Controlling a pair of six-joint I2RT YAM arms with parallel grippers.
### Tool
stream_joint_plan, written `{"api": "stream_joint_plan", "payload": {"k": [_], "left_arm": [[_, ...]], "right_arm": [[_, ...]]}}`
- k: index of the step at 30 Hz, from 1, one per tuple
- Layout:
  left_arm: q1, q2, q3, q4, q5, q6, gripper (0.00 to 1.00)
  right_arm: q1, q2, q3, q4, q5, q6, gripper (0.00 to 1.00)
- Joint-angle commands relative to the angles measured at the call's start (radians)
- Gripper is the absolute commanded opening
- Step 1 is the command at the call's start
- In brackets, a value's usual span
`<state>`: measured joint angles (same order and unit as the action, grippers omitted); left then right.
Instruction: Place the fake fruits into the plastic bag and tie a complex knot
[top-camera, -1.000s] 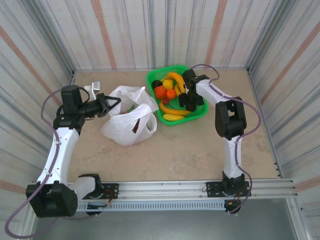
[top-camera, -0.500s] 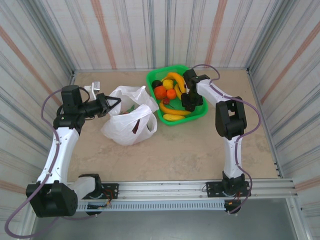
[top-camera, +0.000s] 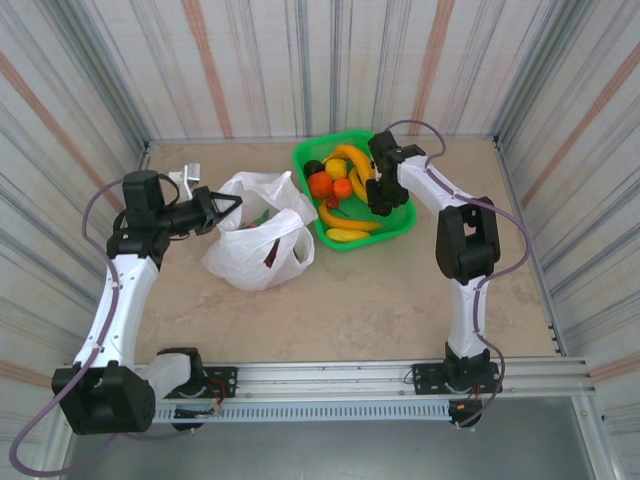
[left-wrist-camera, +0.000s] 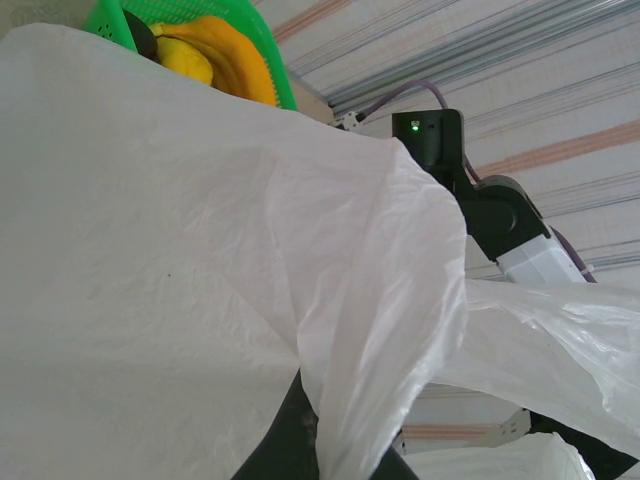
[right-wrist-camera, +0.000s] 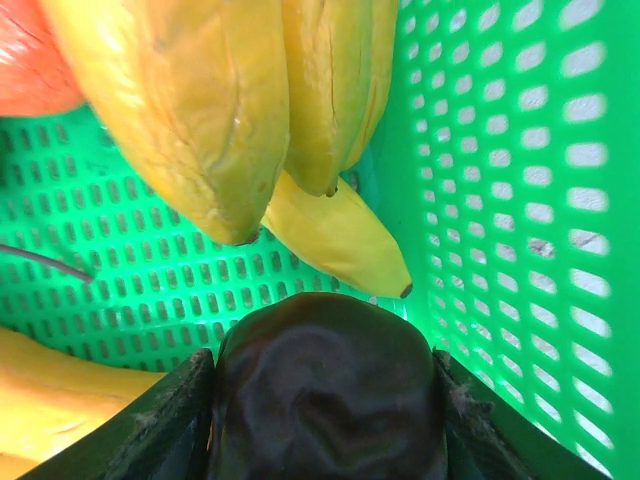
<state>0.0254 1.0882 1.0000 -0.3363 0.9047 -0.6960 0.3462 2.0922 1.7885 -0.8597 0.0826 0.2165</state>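
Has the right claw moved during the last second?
Yes. The right claw, shut on a dark fruit, shifted slightly toward the far rim of the green basket.

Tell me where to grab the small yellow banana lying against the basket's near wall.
Pinch the banana across its middle, coming straight down from above. It lies flat and lengthwise along the near wall of the basket, so its narrow width is easy to span, while a sideways approach would likely hit the wall.
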Motion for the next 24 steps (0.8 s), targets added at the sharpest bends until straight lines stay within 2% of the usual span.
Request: {"api": "stream_joint_plan", "payload": {"k": [1, 13, 24], "left_arm": [[0.006, -0.008, 0.008, -0.006, 0.003, 0.007, 0.0], [0.006, -0.012, 0.008, -0.006, 0.004, 0.007, 0.0], [0.005, -0.012, 0.008, -0.004, 0.007, 0.008, 0.0]], "right_arm": [[-0.002, -0.061, -0.014, 0.001, 0.008, 0.006, 0.54], [-0.002, -0.219, -0.092, 0.045, -0.067, 0.072, 0.54], [0.044, -0.453, -0.258, 0.12, -0.201, 0.196, 0.53]]}}
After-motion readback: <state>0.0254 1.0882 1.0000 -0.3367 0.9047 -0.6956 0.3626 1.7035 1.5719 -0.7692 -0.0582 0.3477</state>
